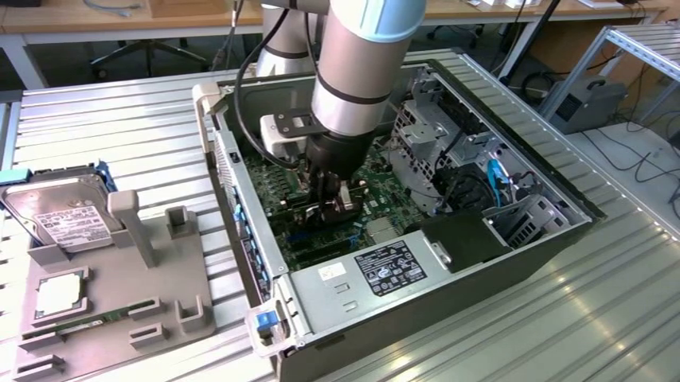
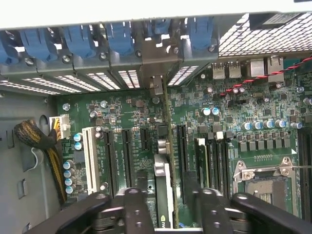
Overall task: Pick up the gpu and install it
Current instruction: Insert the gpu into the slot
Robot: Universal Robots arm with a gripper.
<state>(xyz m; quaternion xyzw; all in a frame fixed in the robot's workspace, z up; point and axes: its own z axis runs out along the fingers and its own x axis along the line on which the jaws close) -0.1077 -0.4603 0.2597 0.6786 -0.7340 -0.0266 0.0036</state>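
Wrist view first: I'm looking straight down at the gpu (image 2: 165,181), edge-on, a slim black slab with a silver strip along its top. It stands upright on the green motherboard (image 2: 127,114), in line with the long black slots, and its metal end bracket meets the perforated rear wall under a row of blue latches (image 2: 78,39). My fingers (image 2: 134,210) are spread, one black pad on each side of the card with a gap on both sides, pinching nothing. Whether the card is fully seated, I cannot tell. This close I also catch a white slot (image 2: 89,157), a braided cable bundle (image 2: 35,137), a twisted red-and-black wire (image 2: 263,77) and the bare metal-framed processor socket (image 2: 263,181).

Over to the exterior view, and here comes the setting the wrist misses. My arm (image 1: 361,56), grey tube with a pale blue band, plunges into the open case (image 1: 457,306), which lies on its side on a ribbed aluminium desk (image 1: 127,131). At the exterior view's left sits a grey moulded holder (image 1: 159,314) carrying a silver hard drive (image 1: 62,216) with a white label. Beyond are wooden worktops (image 1: 107,16), and cables trail over the floor (image 1: 638,163) at the exterior view's right.
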